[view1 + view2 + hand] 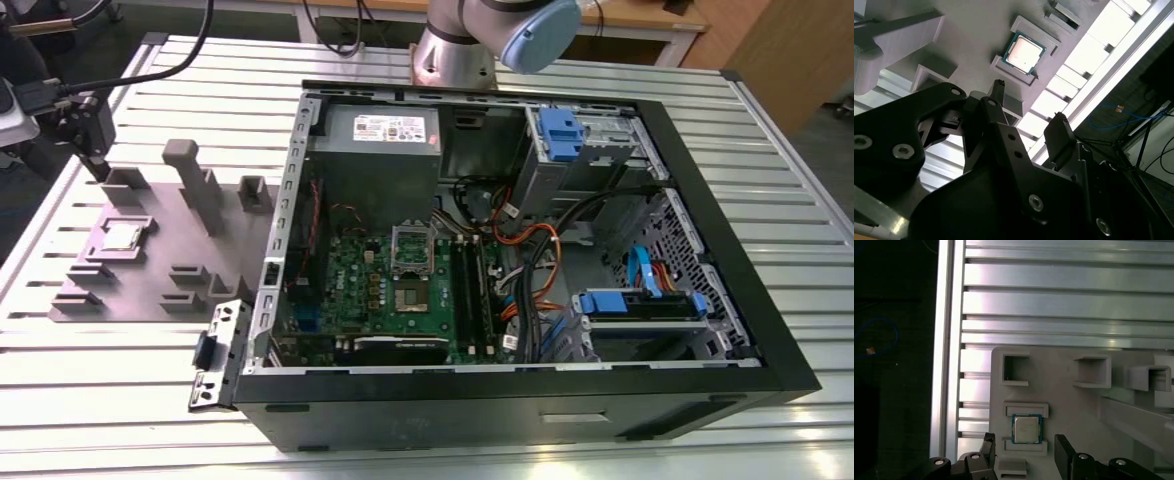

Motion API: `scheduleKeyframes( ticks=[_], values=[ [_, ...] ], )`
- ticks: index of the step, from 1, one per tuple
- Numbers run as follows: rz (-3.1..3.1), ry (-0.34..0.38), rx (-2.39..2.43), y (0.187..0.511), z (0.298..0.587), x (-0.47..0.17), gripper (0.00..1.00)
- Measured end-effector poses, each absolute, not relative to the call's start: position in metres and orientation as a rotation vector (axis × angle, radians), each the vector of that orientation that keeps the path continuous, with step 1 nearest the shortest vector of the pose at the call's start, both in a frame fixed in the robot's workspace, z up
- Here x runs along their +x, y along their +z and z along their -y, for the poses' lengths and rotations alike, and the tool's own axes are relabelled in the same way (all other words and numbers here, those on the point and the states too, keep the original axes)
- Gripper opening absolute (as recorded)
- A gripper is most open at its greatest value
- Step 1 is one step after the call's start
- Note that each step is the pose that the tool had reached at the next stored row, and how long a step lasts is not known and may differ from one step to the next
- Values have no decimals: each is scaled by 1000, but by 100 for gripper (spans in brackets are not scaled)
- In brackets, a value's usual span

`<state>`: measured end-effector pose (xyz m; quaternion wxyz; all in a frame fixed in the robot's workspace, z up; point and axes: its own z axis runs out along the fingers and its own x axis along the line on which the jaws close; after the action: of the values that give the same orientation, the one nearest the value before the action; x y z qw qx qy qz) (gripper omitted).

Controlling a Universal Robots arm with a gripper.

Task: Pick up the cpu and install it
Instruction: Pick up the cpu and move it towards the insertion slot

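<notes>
With the fingers (1064, 457) spread and empty over the plate (1074, 410), centre them on the cpu (1027, 429), seated flat in its recess at the case's (534, 400) 9 o'clock in the exterior view, and descend square.

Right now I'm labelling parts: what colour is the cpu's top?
The cpu top is silver-grey with a green rim; clearest in the first wrist view.

The cpu (123, 235), a small square chip, is seen lying flat, silver-grey lid up, in a shallow framed recess of the grey moulded plate (147, 290), at about nine o'clock from the computer case (534, 400) in the exterior view. A green rim is shown in both wrist views, and the chip appears to be seated level.
</notes>
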<state>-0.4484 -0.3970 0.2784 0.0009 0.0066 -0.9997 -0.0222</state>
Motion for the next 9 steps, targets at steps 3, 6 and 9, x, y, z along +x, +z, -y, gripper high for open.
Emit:
scheduleKeyframes(
  ticks=[3, 6, 9],
  values=[
    [3139, -70, 21, 278, 397, -448, 59],
    [3139, -70, 21, 278, 397, -448, 59],
    [3139, -72, 21, 277, 398, -448, 59]
  ],
)
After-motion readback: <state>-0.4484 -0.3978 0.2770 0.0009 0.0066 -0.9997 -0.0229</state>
